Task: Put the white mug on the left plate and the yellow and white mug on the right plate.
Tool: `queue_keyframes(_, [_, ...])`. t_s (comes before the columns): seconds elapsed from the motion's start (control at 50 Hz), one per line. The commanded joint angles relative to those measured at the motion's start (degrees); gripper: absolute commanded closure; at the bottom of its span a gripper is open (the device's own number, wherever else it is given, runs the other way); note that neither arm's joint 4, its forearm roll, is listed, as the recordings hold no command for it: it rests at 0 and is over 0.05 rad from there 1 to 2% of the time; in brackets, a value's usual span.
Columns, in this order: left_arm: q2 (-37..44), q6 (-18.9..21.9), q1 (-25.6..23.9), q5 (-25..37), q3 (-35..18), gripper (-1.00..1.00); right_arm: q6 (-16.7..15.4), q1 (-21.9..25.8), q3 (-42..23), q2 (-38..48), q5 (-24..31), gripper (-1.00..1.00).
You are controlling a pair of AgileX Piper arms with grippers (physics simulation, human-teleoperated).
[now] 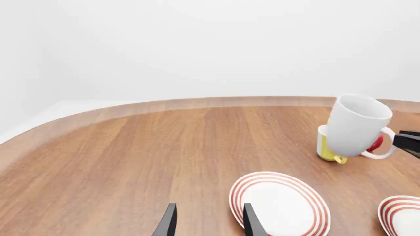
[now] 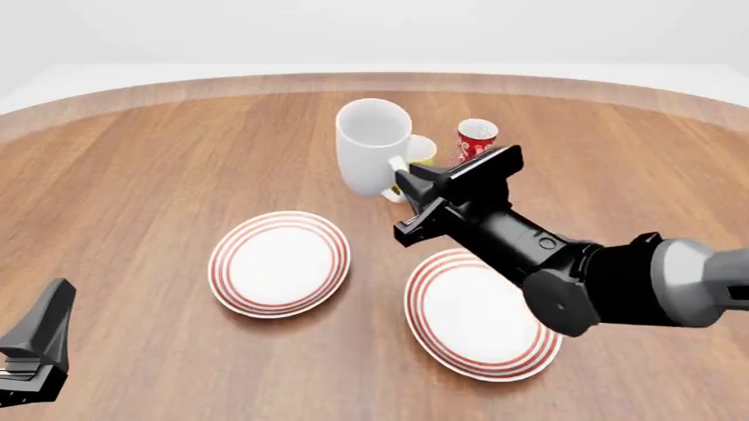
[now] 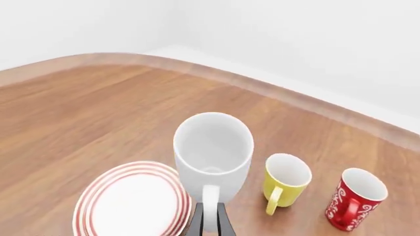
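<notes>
In the front view the right arm is hiding most of the yellow and white mug, leaving only a sliver beside the white mug, and it is covering the far edge of the right plate as well. The left gripper is being cut off at the frame edge in its wrist view, showing just two dark fingers spread moderately apart with nothing between them, hovering near the left plate. The right gripper is closing its fingers narrowly on the loop handle of the white mug, which is sitting tilted above the wooden surface, between the plates and the far edge. The red-and-white patterned cup is standing just beside the yellow mug.
</notes>
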Motion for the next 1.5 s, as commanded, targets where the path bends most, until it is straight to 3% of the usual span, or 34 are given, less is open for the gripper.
queue_keyframes(0.02, [0.0,0.0,0.0,0.0,0.0,-1.0,1.3,2.3,-1.6,3.6,-1.2,1.0])
queue_keyframes(1.5, [0.0,0.0,0.0,0.0,0.0,-1.0,4.8,11.4,-15.0,22.9,-1.3,1.0])
